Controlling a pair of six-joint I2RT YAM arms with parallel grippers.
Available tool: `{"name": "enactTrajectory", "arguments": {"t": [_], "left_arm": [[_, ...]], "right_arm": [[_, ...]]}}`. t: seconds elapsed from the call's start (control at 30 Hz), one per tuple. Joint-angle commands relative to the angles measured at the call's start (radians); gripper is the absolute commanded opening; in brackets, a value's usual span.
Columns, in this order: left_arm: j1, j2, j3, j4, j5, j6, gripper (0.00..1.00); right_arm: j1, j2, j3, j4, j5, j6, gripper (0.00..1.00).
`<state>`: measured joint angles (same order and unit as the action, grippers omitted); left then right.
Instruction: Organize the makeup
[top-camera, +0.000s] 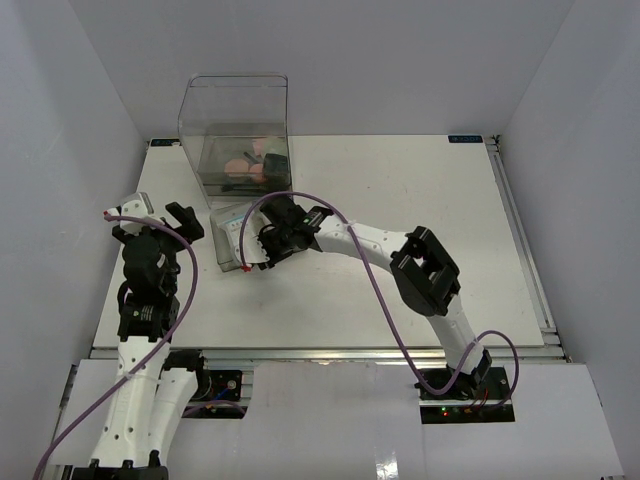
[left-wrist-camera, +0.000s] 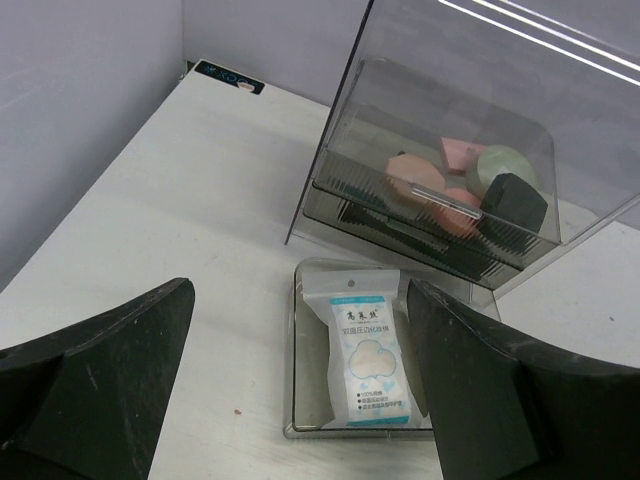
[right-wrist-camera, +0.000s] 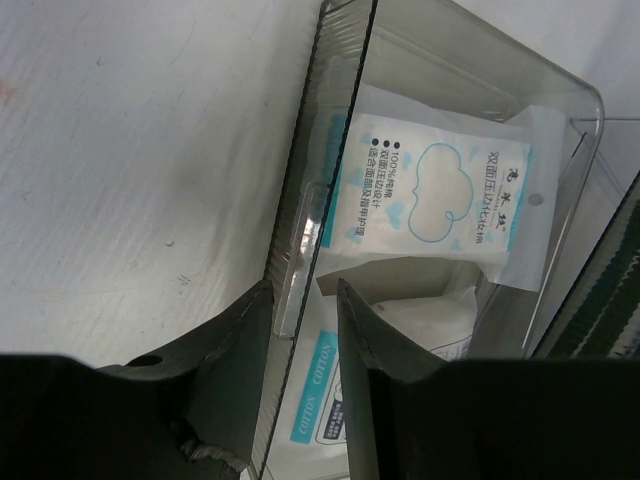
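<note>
Starting at the left side, the left gripper (top-camera: 158, 215) hangs over the white table (top-camera: 420, 200) with its two black fingers spread wide and nothing between them. From it, toward 3 o'clock, lies the small clear plastic tray (left-wrist-camera: 296, 350). Inside it lies a white packet of cotton pads (left-wrist-camera: 366, 360) with blue print, and the right wrist view shows a second packet (right-wrist-camera: 430, 315) partly under it. Just beside the tray, at 12 o'clock, stands the tall clear plastic box (top-camera: 235, 105). The makeup sits in its lower part: pink sponge-like pieces (left-wrist-camera: 420, 180), a pale green round disc (left-wrist-camera: 507, 163) and a black faceted piece (left-wrist-camera: 515, 200). At 4 o'clock of the tray is the right gripper (right-wrist-camera: 305, 295); its fingers are still part open around the tray's side wall, one inside and one outside.

I judge that the step in hand is to bring this tray to its place at the box. To do it well, the pinch should be firm and low on the thin wall, because smooth plastic can slip or bend. The tray should be kept flat and slid slowly, so the packets do not fall out. The push should go straight toward 12 o'clock, so it does not knock the box, and the left arm is best held away from the path
</note>
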<state>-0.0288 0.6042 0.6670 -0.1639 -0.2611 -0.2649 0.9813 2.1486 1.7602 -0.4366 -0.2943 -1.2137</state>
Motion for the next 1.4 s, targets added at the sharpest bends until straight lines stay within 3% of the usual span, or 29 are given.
{"name": "enactTrajectory", "arguments": {"t": [0.0, 0.33, 0.77, 1.37], "left_arm": [[0.004, -0.019, -0.007, 0.014, -0.039, -0.017, 0.98], [0.004, -0.030, -0.009, 0.014, -0.041, -0.023, 0.98], [0.004, -0.081, -0.018, 0.011, -0.085, -0.023, 0.98], [0.004, -0.093, -0.023, 0.017, -0.096, -0.023, 0.98]], "right_arm": [[0.006, 0.025, 0.064, 0.022, 0.009, 0.044, 0.41], [0.007, 0.077, 0.087, 0.030, 0.030, 0.075, 0.39], [0.007, 0.134, 0.139, 0.160, 0.124, 0.216, 0.24], [0.007, 0.198, 0.223, 0.261, 0.240, 0.407, 0.21]]}}
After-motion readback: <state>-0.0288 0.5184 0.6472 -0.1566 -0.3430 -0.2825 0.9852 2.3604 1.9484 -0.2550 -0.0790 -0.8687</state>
